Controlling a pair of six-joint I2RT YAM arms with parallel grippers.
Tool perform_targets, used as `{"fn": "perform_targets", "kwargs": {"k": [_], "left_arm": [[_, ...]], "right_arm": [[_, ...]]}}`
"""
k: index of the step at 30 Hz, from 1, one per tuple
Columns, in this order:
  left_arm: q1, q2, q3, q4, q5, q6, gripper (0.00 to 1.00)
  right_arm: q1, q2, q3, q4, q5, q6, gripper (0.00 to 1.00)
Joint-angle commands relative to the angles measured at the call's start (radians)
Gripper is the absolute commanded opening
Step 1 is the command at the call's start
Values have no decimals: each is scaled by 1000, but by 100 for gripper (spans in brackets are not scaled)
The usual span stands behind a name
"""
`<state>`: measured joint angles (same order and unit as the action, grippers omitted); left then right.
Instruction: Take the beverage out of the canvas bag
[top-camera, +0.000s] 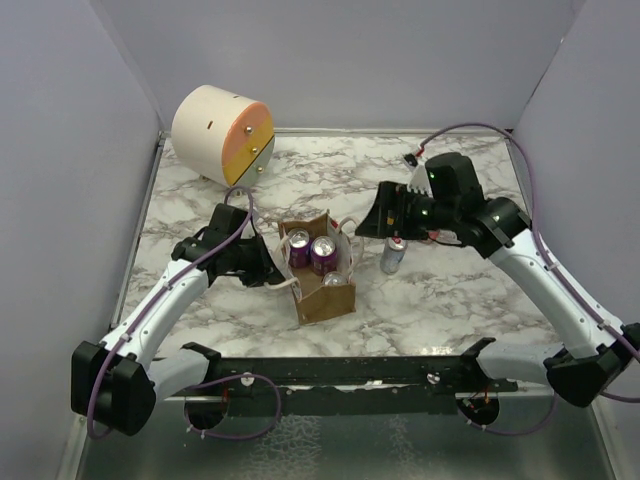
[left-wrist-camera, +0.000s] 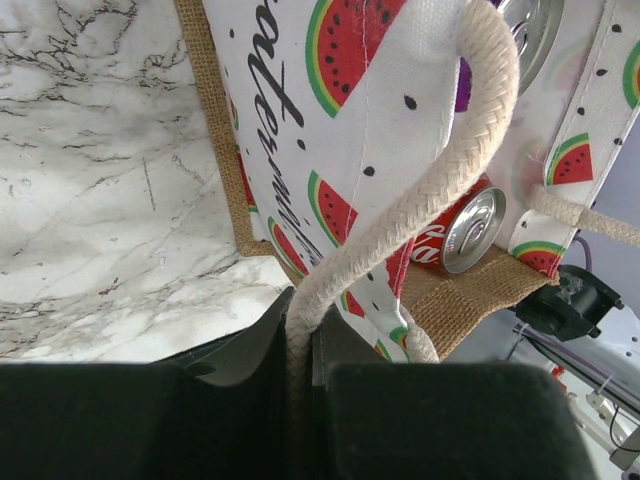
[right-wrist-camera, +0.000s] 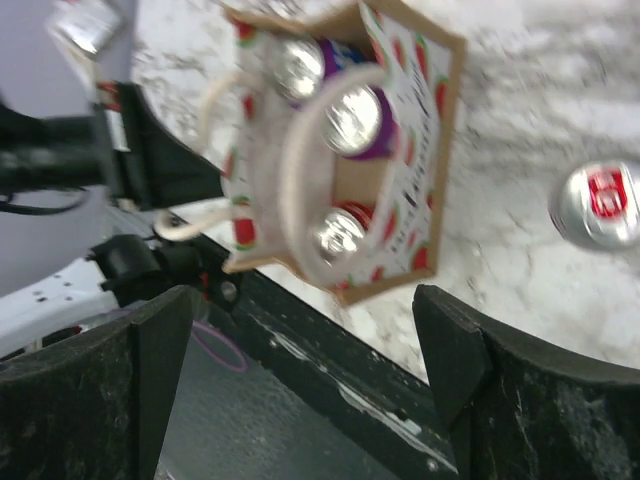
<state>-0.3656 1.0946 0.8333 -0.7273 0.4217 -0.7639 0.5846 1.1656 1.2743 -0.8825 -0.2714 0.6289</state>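
Observation:
The canvas bag (top-camera: 322, 290) stands open on the marble table, tan at the ends with a watermelon print on its white sides. It holds two purple cans (top-camera: 323, 252) and one red cola can (left-wrist-camera: 458, 232). My left gripper (top-camera: 277, 277) is at the bag's left side, shut on its white rope handle (left-wrist-camera: 470, 130). My right gripper (top-camera: 372, 224) is open and empty, raised just right of the bag. In the right wrist view the bag (right-wrist-camera: 420, 190) and its cans (right-wrist-camera: 355, 120) lie beyond the open fingers (right-wrist-camera: 452, 345).
A silver can with a red top (top-camera: 393, 256) stands on the table right of the bag and also shows in the right wrist view (right-wrist-camera: 598, 205). A cream-and-orange drum (top-camera: 222, 133) sits at the back left. A black rail (top-camera: 340, 370) runs along the near edge.

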Motion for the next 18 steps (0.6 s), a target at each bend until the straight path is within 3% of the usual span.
{"fn": "perform_targets", "kwargs": {"k": [1, 9, 18], "left_arm": [[4, -8, 11, -9, 21, 0, 0], [4, 45, 61, -34, -6, 42, 0], [4, 93, 84, -41, -27, 52, 0]], "right_arm": [[30, 108, 215, 76, -84, -49, 92], [153, 257, 274, 136, -89, -180, 93], [270, 520, 468, -67, 149, -385, 89]]}}
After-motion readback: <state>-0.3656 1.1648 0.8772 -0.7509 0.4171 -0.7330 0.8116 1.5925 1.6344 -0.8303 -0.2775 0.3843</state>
